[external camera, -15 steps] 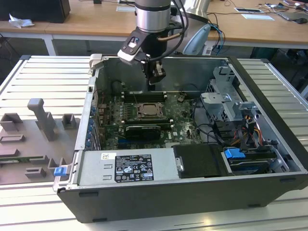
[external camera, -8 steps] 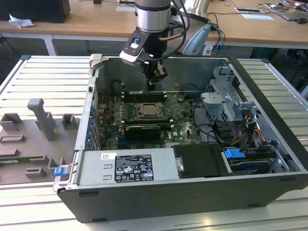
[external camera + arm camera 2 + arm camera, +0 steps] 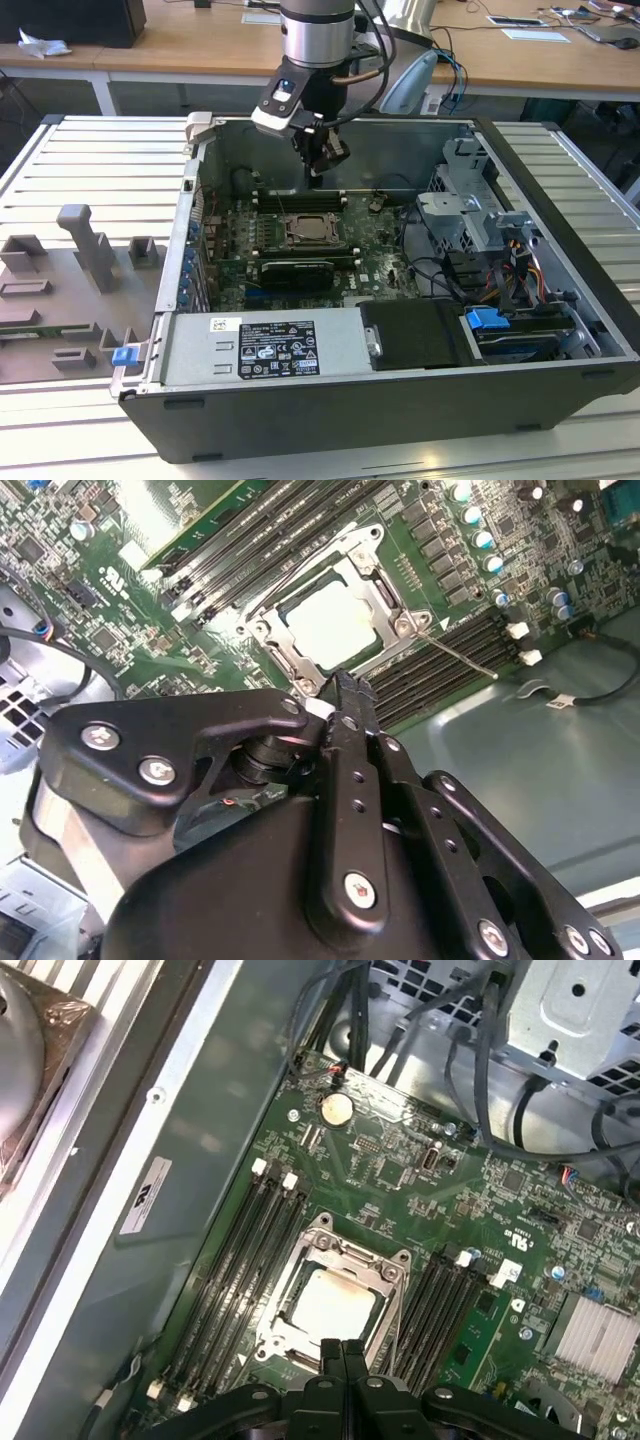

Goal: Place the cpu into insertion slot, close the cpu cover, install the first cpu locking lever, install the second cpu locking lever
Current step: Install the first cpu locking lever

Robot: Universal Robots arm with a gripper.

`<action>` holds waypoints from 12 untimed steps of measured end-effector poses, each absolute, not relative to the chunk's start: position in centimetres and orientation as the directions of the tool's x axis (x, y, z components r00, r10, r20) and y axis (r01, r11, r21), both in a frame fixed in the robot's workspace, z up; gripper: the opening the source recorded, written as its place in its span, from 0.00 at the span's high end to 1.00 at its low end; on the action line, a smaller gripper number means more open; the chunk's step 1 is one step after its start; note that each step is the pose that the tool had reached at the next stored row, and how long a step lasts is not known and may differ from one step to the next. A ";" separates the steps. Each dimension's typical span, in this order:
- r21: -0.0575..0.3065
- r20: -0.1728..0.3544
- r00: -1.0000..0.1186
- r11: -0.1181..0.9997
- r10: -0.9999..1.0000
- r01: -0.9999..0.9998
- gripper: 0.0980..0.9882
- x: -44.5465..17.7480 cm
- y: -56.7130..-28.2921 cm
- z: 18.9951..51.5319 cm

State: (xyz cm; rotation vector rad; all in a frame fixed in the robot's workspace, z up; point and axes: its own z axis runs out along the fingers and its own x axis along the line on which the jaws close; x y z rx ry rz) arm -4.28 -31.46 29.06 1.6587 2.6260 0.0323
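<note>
Chip (image 3: 330, 1305) sitting in socket (image 3: 275, 1345), cover (image 3: 392, 1285) looking down, one lever (image 3: 456, 653) looking unlatched; gripper (image 3: 345, 1348) hovering above, pinched closed, empty.

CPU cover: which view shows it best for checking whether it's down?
The second wrist view: the cpu cover lies large and almost whole, flat around the cpu. In the first wrist view the gripper hides one edge; the exterior view shows it small.
</note>
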 end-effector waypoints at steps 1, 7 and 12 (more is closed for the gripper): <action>0.036 -0.019 -0.437 0.437 0.899 0.899 0.99 -4.3 -31.5 29.1; 0.036 -0.019 -0.479 0.479 0.878 0.877 0.99 -4.3 -31.5 29.1; 0.036 -0.019 -0.517 0.518 0.856 0.855 0.99 -4.3 -31.5 29.1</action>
